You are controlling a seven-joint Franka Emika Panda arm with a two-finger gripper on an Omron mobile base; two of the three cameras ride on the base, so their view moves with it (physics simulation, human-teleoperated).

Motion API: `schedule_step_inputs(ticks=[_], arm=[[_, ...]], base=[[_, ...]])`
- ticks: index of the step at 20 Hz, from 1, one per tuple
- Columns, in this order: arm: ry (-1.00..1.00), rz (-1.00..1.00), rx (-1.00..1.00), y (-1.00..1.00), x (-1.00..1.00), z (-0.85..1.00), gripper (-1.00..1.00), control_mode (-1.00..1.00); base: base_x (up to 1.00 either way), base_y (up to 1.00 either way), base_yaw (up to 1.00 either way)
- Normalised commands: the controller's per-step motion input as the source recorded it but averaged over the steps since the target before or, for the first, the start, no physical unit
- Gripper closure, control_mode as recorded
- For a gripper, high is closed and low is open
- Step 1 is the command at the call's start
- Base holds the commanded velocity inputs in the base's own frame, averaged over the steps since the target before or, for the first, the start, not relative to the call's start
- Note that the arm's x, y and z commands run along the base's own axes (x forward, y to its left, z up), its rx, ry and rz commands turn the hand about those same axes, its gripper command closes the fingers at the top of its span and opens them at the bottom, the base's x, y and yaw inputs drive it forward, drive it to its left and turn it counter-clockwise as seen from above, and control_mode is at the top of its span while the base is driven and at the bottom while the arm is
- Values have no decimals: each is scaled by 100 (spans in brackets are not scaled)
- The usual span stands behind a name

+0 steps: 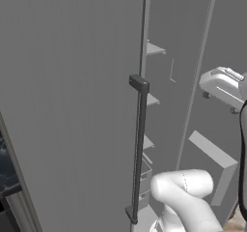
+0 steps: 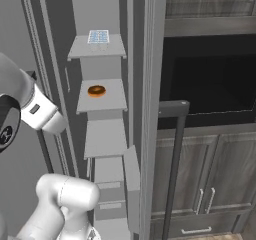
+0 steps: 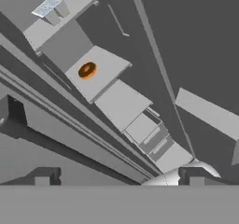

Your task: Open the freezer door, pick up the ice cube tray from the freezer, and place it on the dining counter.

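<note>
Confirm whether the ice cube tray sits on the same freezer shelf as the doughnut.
No. In the right base view the ice cube tray lies on the top shelf, while the doughnut rests on the shelf below it.

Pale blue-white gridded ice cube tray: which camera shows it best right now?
The right base view: the pale blue-white gridded ice cube tray lies unobstructed on the freezer's top shelf. The hand view shows it small and tilted.

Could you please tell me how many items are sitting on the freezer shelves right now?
2: the ice cube tray on the top shelf, and a doughnut on the shelf below. The lower shelves look bare, though the drawers could hide more.
</note>
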Motion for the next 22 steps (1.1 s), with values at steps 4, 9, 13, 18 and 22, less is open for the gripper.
schedule_step_inputs(ticks=[4,9,13,18,22], arm=[[0,-19,15,0,0,0,-100,-100],[0,-17,14,0,3,0,-100,-100],[5,-7,18,-13,29,11,-100,-100],[0,-1,18,-26,30,3,-100,-100],[0,0,17,-13,28,0,-100,-100]], base=[[0,0,0],[0,0,0],[0,0,0],[0,0,0],[0,0,0]])
